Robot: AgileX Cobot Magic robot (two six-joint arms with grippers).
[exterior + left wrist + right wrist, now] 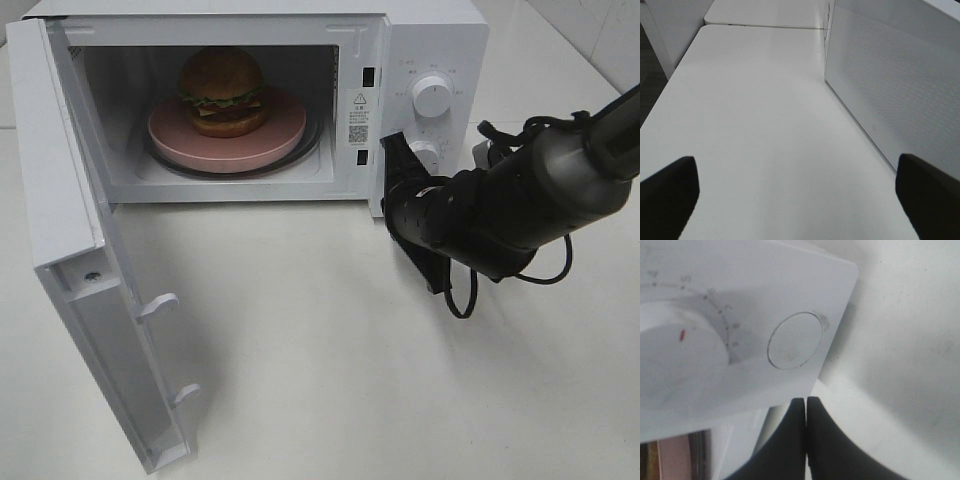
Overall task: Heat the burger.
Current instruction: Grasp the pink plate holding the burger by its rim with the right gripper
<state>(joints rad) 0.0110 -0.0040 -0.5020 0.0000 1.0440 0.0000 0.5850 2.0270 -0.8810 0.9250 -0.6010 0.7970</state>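
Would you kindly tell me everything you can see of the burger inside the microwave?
The burger has a glossy golden-brown domed top bun, green lettuce and a pale yellow layer at its edge, a dark filling and a bottom bun. It stands upright and whole on the pink plate, which is wider than it, inside the microwave, whose door stands open. Only the plate touches it.

High camera looks down on a white box-shaped microwave oven (430,55) on a white surface (350,380); left wrist camera skims that surface; right wrist camera hugs the oven's front.
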